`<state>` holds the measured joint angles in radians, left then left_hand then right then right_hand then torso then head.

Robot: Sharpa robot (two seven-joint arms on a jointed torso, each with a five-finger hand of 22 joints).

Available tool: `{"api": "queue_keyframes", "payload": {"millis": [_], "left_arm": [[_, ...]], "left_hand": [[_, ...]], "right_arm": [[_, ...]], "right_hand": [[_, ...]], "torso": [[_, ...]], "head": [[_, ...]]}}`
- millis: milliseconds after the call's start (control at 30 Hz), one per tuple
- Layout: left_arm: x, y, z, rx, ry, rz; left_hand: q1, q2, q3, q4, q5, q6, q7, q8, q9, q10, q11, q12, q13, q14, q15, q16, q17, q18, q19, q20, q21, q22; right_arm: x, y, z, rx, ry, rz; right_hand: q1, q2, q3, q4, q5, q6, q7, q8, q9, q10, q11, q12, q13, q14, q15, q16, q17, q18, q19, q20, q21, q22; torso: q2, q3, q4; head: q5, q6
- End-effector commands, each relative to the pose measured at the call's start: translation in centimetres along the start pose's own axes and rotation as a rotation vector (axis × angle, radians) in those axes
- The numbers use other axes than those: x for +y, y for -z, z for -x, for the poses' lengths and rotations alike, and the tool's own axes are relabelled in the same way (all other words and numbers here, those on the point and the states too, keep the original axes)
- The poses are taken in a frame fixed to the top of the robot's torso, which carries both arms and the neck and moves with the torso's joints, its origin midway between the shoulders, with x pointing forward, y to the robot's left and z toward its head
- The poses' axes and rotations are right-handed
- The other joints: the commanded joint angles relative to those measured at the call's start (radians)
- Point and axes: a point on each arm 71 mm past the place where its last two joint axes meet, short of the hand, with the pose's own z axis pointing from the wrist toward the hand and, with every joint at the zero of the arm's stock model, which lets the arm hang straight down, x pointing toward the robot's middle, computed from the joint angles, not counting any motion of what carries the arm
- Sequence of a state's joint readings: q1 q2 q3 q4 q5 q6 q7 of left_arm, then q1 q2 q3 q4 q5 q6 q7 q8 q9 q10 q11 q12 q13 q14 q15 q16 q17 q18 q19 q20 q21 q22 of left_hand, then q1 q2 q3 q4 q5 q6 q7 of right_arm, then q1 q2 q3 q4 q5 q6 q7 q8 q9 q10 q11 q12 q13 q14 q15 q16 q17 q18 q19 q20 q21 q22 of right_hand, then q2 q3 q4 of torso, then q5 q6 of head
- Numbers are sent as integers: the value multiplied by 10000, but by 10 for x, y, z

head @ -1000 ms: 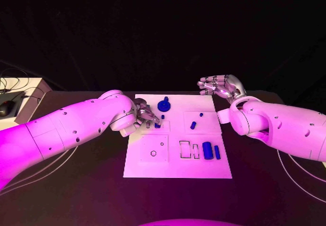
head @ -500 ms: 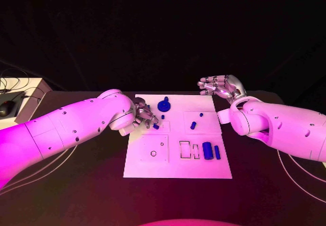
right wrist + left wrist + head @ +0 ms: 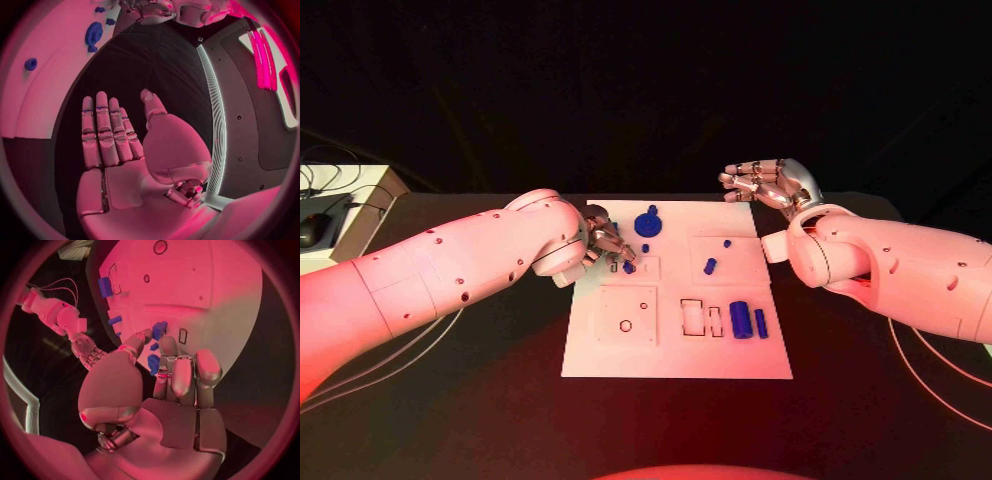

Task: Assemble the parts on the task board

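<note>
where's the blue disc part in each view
Head view: blue disc on the board's far end, beside the left hand.
Left wrist view: I cannot pick it out.
Right wrist view: disc on the white board, beyond the right hand.
Shared landmark: the white board.

I see a white task board (image 3: 678,350) on my black table (image 3: 473,400), marked with thin dark outlines — rectangles and a small ring. The parts are deep blue: a round disc (image 3: 648,224) at twelve o'clock, two bars (image 3: 749,321) at four. Both arms are white, hands silver — left hand (image 3: 604,242), right hand (image 3: 770,183).
</note>
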<state>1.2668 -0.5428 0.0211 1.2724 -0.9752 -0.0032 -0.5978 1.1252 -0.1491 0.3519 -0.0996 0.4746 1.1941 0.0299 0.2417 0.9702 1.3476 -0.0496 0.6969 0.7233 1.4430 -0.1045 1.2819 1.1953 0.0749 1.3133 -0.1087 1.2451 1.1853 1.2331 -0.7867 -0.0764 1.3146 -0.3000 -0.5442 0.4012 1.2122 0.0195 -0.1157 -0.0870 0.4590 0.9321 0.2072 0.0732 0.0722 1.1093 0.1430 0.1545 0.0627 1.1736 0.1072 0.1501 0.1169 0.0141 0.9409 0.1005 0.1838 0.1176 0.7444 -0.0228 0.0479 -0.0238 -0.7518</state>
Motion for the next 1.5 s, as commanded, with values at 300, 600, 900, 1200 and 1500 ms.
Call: {"api": "queue_keyframes", "payload": {"millis": [300,600,900,1200,1500], "left_arm": [[-8,3,-2,-350,97,-286],[-10,4,-3,-461,183,-400],[-7,2,-2,-592,102,-323],[-4,1,-4,-434,-5,-214],[-2,0,-7,-335,12,-149]], "left_hand": [[457,550,236,-38,60,587,-693,28,66,434,-399,30,11,11,-44,54,-44,-60,74,43,-26,30],[445,559,238,-21,57,576,-693,32,71,429,-399,28,7,5,-48,48,-65,-53,65,44,-42,26],[445,562,245,-9,57,558,-693,44,87,420,-402,34,9,4,-51,53,-76,-47,69,45,-45,33],[445,562,245,-9,57,558,-693,44,87,420,-402,34,9,4,-51,53,-76,-47,69,45,-45,33],[445,562,245,-9,57,558,-693,44,87,420,-402,34,9,4,-51,53,-76,-47,69,45,-45,33]], "right_arm": [[1,0,-1,130,-33,130],[1,0,-1,124,-29,129],[1,0,0,118,-24,123],[0,0,-1,126,-27,106],[-1,1,-1,138,-32,82]], "right_hand": [[-36,-31,55,10,54,-48,4,-50,-8,-81,-22,-54,-11,-69,-16,24,-15,-141,-68,-23,60,-9],[-36,-31,55,10,54,-48,4,-50,-8,-81,-22,-54,-11,-69,-16,24,-15,-141,-68,-23,60,-9],[-36,-31,55,10,54,-48,4,-50,-8,-81,-22,-54,-11,-69,-16,24,-15,-141,-68,-23,60,-9],[-35,-26,53,3,58,-55,5,-48,-6,-94,-20,-50,-10,-78,-12,24,-18,-141,-87,-20,127,-117],[-35,-26,53,3,58,-55,5,-48,-6,-94,-20,-50,-10,-78,-12,24,-18,-141,-87,-20,127,-117]], "torso": [[-7,15,-5],[-13,12,0],[-17,5,-1],[-15,-5,4],[-10,-2,2]], "head": [[-7,30],[-10,33],[-1,49],[12,34],[9,24]]}}
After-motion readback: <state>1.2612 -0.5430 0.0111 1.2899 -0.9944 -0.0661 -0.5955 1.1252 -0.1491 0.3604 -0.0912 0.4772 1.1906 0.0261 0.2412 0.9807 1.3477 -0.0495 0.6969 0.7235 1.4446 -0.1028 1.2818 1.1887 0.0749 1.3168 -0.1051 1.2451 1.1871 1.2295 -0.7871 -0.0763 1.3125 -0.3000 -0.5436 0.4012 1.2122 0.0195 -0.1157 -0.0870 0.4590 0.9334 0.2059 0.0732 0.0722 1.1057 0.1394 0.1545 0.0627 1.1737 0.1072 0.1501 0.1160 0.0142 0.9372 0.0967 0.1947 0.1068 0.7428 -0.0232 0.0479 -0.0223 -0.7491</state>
